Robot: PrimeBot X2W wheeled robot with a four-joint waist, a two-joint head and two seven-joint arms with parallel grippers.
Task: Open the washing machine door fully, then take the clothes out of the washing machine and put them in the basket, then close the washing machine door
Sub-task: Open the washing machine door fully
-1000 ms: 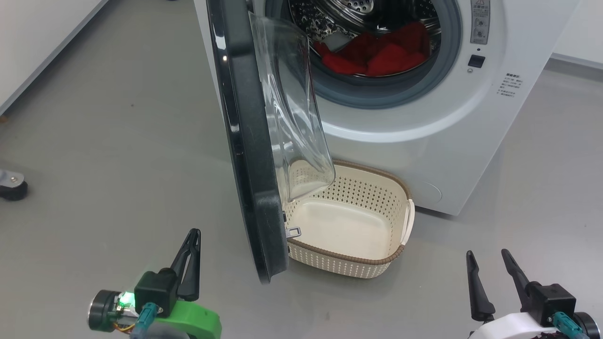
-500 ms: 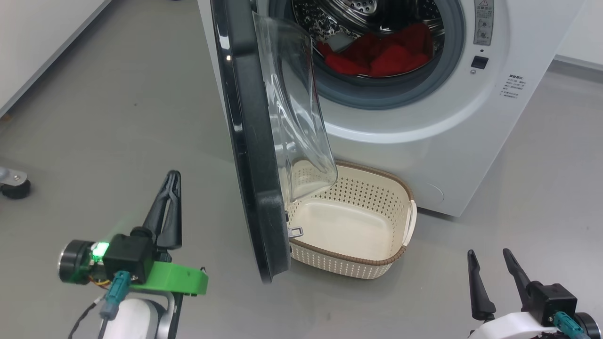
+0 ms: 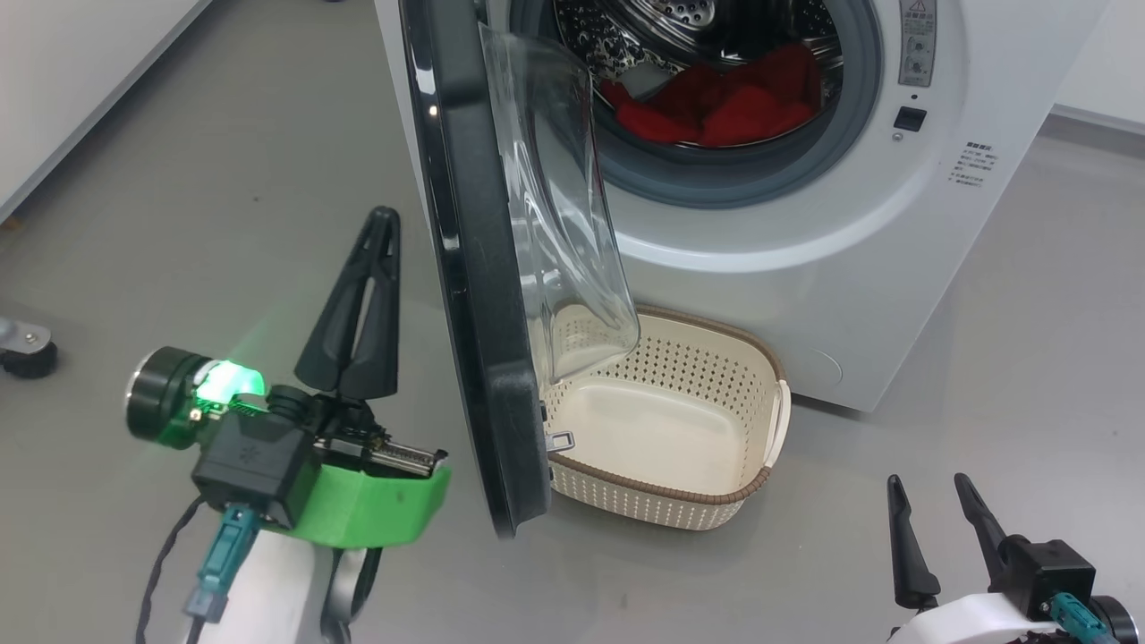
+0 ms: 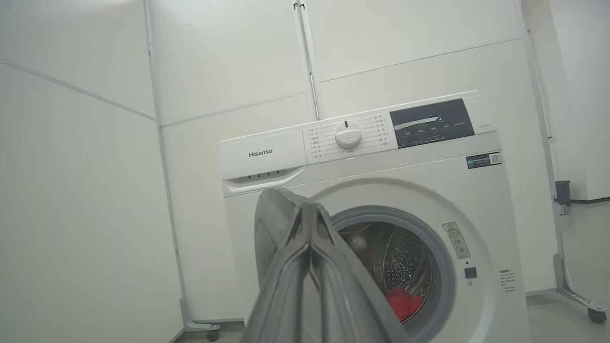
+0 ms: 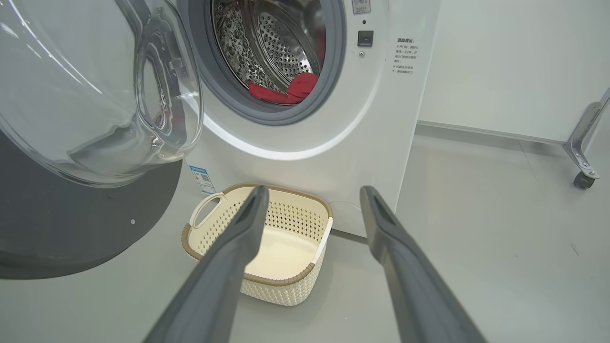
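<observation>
Black rim and clear glass mark the washing machine door [image 3: 474, 295]. In the head view it stands out roughly square from the front of the washing machine [image 3: 805, 259], not yet fully swung back. My left gripper [image 3: 383, 219] hovers beside the door's outer face, apparently clear of it, jaws clenched on nothing. My right gripper [image 3: 926, 487] hangs well out from the machine front, jaws released. The basket [image 3: 666, 494] sits on the floor [image 3: 224, 224] just in front of the machine's base, empty, partly beneath the door's glass bowl [image 3: 555, 206]. The clothes [image 3: 716, 107] lie in the drum [image 3: 617, 40].

Left wrist view: the closed jaws point at the machine front, with red fabric low in the drum.

Right wrist view: the spread jaws frame the basket below the machine's opening. It holds nothing.

Procedure, as I judge it: pressing the outer face would close the door. I would bring the left tips round the free edge, bear on the black rim rather than the glass, and follow the hinge arc slowly until the door clears the basket.
</observation>
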